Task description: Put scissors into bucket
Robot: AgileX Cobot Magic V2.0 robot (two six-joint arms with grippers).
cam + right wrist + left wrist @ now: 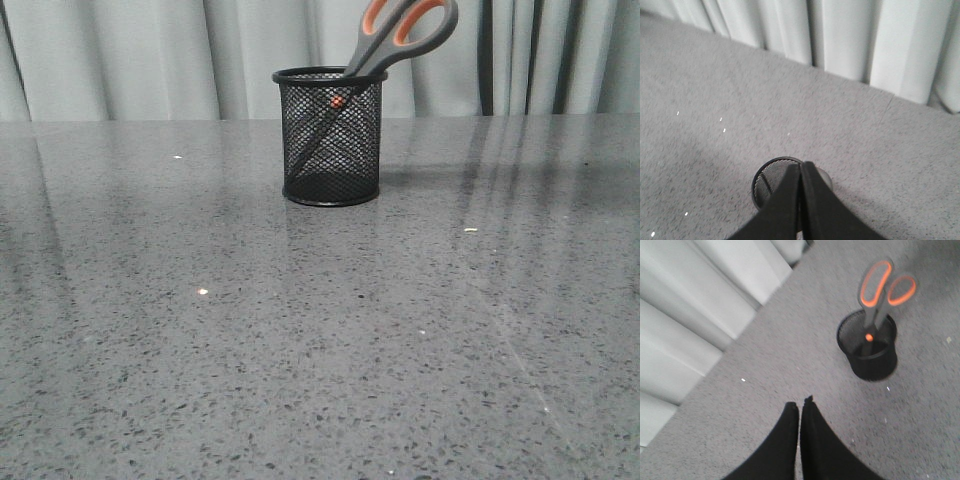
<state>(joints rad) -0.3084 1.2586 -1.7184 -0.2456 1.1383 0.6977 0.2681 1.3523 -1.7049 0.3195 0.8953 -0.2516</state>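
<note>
Nearest my side, the grey worktop [300, 380] carries only specks. Toward the far edge, about midway along it, I see the bucket [330, 140] upright with the scissors [400, 35] already inside, blades down, handles leaning over the rim. I judge them stiff, light and top-heavy; the orange-lined loops offer the best hold. My left claw [800, 407] is clenched and carries nothing, well short of the bucket; my right claw [801, 170] is likewise clenched on nothing, above it.
</note>
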